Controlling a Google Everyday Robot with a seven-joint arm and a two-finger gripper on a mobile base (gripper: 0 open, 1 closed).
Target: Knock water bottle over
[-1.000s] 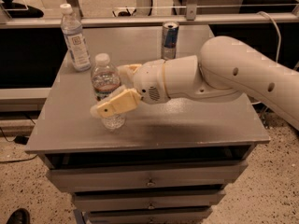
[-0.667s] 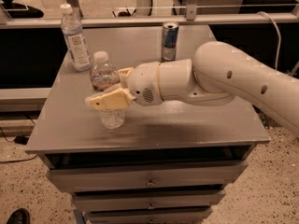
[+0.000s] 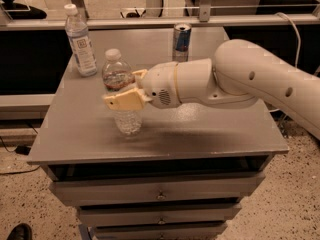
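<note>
1. Camera view: a grey worktop (image 3: pixel 210 129) was recorded on top of a drawer cabinet (image 3: pixel 160 191).
2. The water bottle (image 3: pixel 118 73) was found on the left half of the worktop, between the left edge and the centre. Its base was on the surface and its white cap leaned slightly toward the far left corner.
3. The arm (image 3: pixel 260 79) was seen reaching in from the right edge, low over the worktop.
4. The gripper (image 3: pixel 130 88) was located at the bottle's middle, level with the band label.
5. The fingers were noted as closing on the bottle. One finger (image 3: pixel 124 100) lay across the front of the bottle below the label. The other was seen just beside the bottle's right shoulder, on the far side. Contact pressure could not be judged.
6. A taller bottle (image 3: pixel 80 41) was noted upright near the far left corner, apart from the water bottle.
7. A drink can (image 3: pixel 181 41) was noted upright near the middle of the far edge.
</note>
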